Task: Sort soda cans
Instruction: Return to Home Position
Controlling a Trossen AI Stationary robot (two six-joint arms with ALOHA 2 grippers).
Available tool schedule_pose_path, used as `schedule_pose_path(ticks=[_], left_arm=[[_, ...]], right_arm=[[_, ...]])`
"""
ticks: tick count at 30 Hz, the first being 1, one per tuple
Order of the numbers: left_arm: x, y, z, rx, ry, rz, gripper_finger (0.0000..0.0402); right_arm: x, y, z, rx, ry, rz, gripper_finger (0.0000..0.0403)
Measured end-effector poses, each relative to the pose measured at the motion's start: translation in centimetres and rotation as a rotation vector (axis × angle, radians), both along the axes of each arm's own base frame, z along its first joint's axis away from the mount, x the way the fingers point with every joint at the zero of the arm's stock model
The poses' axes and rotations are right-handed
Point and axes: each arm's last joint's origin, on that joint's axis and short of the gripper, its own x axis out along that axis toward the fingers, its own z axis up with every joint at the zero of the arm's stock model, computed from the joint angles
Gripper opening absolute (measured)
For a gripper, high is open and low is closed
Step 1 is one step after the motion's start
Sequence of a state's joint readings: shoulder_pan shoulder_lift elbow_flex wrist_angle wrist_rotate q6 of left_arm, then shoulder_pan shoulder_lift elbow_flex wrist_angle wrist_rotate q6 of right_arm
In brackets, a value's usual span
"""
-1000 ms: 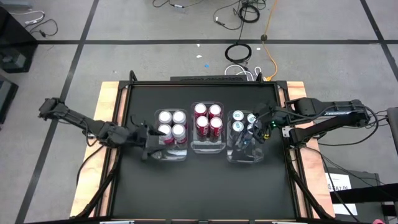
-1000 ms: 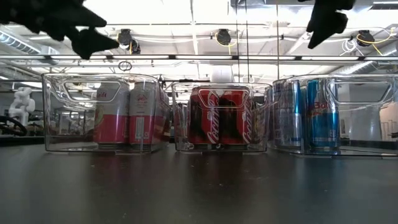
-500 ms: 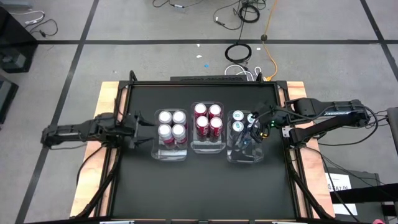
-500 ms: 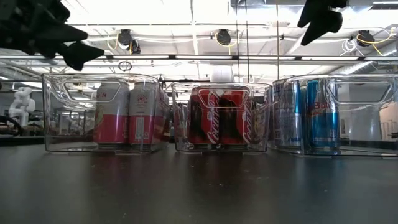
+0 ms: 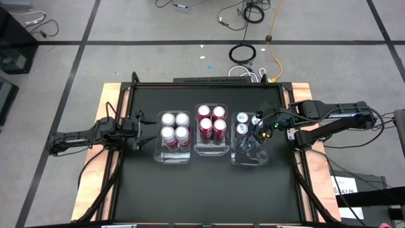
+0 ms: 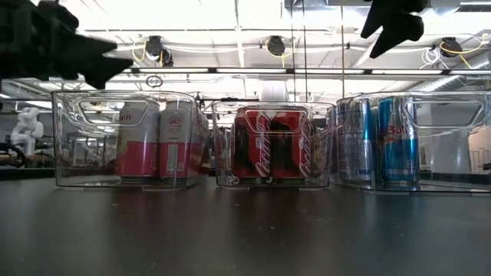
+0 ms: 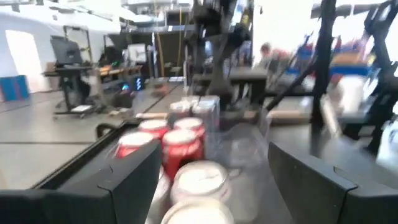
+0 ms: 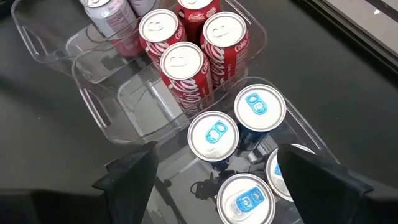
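Three clear bins stand in a row across the middle of the black surface [image 5: 209,190], each holding upright cans. The left bin [image 5: 172,156] holds four white-and-pink cans [image 5: 174,126] packed in a square at its upper end. The centre bin [image 5: 211,150] holds four red cans [image 5: 211,121], also in a square at its upper end. The right bin [image 5: 248,159] holds the silver-and-blue cans [image 5: 242,123]. In the right wrist view four of their blue-tabbed tops show, the fourth only partly, at the edge of a finger.

The left gripper [image 5: 144,125] is at centre-left of the high view, just left of the left bin and pointing toward it. Its arm stretches back past the surface's left edge. In the left wrist view its two dark fingers stand wide apart with nothing between them, and it looks along the whole row of can tops.

The right gripper [image 5: 258,130] hangs over the right side of the right bin, above the silver-and-blue cans. Its arm reaches in from the right edge of the surface. Its fingers are also spread wide and hold nothing. In the low view both grippers show as dark shapes in the upper corners, above the bin rims.
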State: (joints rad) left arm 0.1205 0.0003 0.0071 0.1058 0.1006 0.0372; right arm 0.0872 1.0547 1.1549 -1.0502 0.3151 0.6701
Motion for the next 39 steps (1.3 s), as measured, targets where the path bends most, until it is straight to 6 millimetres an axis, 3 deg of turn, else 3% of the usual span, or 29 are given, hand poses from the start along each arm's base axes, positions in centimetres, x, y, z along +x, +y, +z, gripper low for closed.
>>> schedule_pose_path(ticks=[8,15,21,39], left_arm=[[0.1,0.2,-0.8,0.035,0.089,0.040,0.0305],[0.1,0.2,-0.9,0.035,0.091,0.042,0.0305],[0.1,0.2,-0.9,0.034,0.092,0.043,0.0305],[0.1,0.2,-0.9,0.034,0.093,0.043,0.0305]], right_arm=[[-0.1,-0.2,-0.1,-0.082,0.017,0.016,0.0320],[-0.2,-0.5,-3.1,-0.180,0.092,-0.032,0.0320],[-0.5,-0.5,-5.2,-0.237,-0.026,0.062,0.0320],[-7.2,-1.6,-13.2,-0.212,-0.502,0.253,0.0320]])
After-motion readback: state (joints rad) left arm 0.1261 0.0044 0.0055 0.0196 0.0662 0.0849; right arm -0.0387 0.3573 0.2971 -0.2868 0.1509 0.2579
